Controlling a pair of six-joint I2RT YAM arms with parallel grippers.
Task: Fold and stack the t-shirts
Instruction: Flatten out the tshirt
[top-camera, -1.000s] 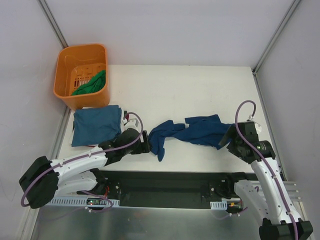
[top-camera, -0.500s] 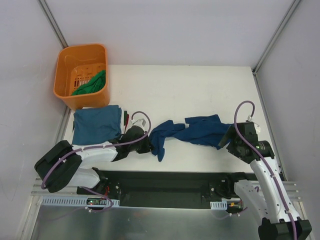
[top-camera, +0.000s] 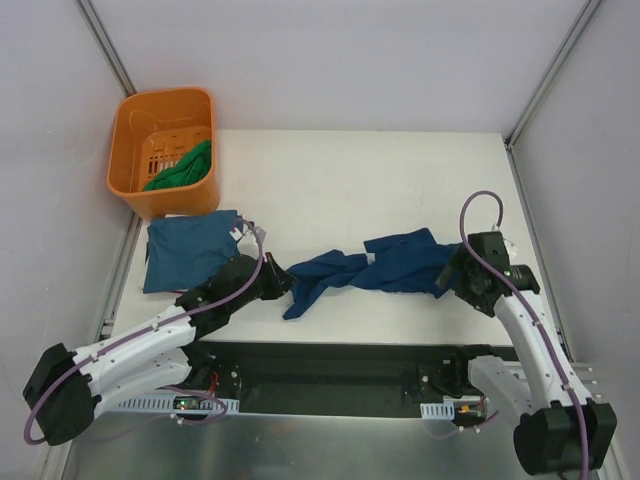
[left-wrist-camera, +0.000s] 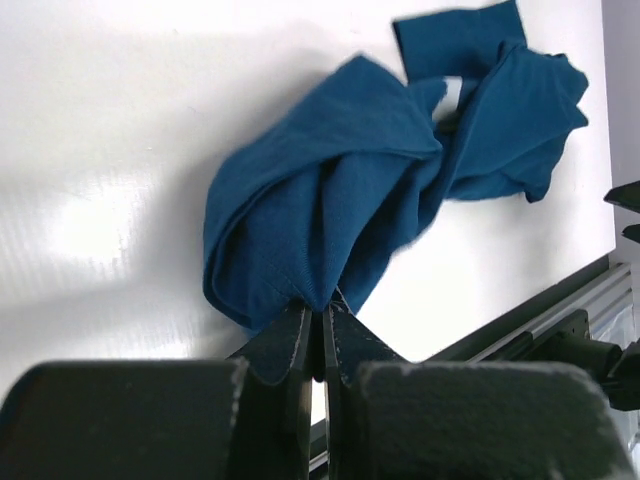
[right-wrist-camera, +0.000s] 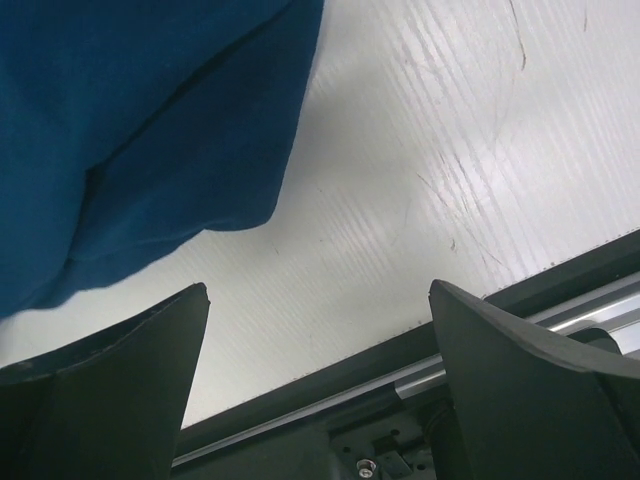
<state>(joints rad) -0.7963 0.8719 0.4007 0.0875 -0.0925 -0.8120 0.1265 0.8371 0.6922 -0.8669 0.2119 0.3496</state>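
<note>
While the right pincer (right-wrist-camera: 318, 305) gapes wide, the left pincer (left-wrist-camera: 322, 322) clamps the crumpled blue t-shirt (left-wrist-camera: 330, 190).

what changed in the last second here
The left gripper shut on the left end of the crumpled blue t-shirt and lifted it a little. The right gripper edged toward the shirt's right end, open. The folded teal t-shirt, orange basket and green t-shirt stayed put.

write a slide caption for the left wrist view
The left gripper pinches an edge of the crumpled blue t-shirt on the white table
</note>
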